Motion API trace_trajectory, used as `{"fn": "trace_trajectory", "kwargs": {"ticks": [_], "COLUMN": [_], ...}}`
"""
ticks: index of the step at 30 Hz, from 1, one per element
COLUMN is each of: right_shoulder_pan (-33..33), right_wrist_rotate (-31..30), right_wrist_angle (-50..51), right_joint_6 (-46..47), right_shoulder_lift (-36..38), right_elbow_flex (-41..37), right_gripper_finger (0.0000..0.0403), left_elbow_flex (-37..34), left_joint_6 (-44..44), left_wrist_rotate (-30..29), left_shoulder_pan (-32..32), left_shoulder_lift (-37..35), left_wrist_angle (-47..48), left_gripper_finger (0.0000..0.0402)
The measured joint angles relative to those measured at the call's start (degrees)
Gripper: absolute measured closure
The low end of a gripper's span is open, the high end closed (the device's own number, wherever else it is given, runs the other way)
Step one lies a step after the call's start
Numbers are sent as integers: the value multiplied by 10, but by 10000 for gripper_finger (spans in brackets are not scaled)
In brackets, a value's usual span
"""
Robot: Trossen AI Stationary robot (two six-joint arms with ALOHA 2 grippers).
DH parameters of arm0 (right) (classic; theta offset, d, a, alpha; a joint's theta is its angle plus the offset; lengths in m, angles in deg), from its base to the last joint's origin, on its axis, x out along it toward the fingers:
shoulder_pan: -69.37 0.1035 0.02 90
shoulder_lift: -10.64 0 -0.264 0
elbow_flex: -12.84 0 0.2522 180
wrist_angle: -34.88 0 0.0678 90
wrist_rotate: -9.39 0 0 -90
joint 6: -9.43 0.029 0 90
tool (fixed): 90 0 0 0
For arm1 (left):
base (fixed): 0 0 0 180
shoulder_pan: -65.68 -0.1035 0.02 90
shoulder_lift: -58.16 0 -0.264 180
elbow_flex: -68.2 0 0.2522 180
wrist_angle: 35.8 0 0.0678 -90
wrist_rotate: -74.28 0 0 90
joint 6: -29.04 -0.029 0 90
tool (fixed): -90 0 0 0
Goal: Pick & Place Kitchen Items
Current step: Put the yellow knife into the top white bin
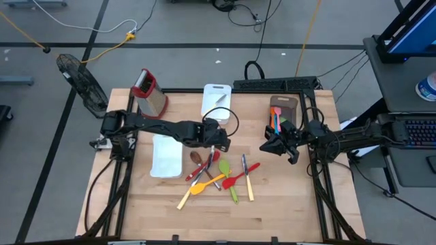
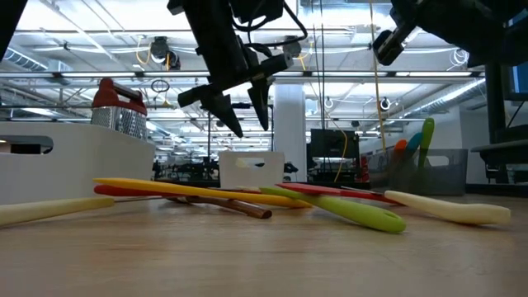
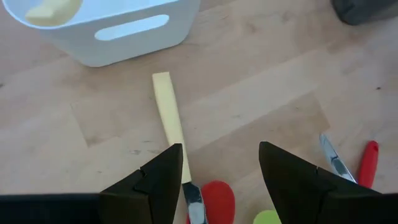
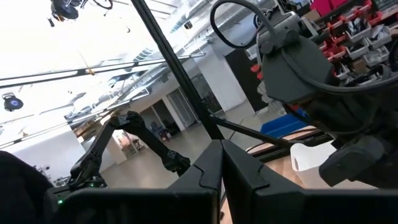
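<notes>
Wooden desk, utensils waiting: left gripper hangs, fingers apart, over the spoons and spatulas beside the white tray.
Crossed handles could drag a neighbour along; right gripper idles closed.

A loose pile of kitchen utensils lies flat on the table near its middle: a yellow spatula with a yellow handle, a green spoon, red spoons, a brown one and metal-bladed pieces, crossing and touching one another. More utensils, orange, blue and pink, rest in the brown tray at the table's far right.
</notes>
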Motion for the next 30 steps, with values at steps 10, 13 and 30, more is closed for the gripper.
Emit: {"fn": "trace_trajectory", "kwargs": {"ticks": [10, 13, 30], "right_shoulder_pan": [0, 0, 0], "right_wrist_rotate": [0, 0, 0], "right_wrist_angle": [0, 0, 0], "right_joint_6": [0, 0, 0], "right_shoulder_lift": [0, 0, 0], "right_elbow_flex": [0, 0, 0], "right_gripper_finger": [399, 399, 399], "left_elbow_flex": [0, 0, -2], "left_joint_6": [11, 10, 67], "left_wrist_rotate": [-16, -14, 37], "left_shoulder_pan": [3, 1, -26], "left_shoulder_lift": [0, 0, 83], "left_wrist_angle": [0, 0, -10], "left_gripper_finger": [183, 183, 183]}}
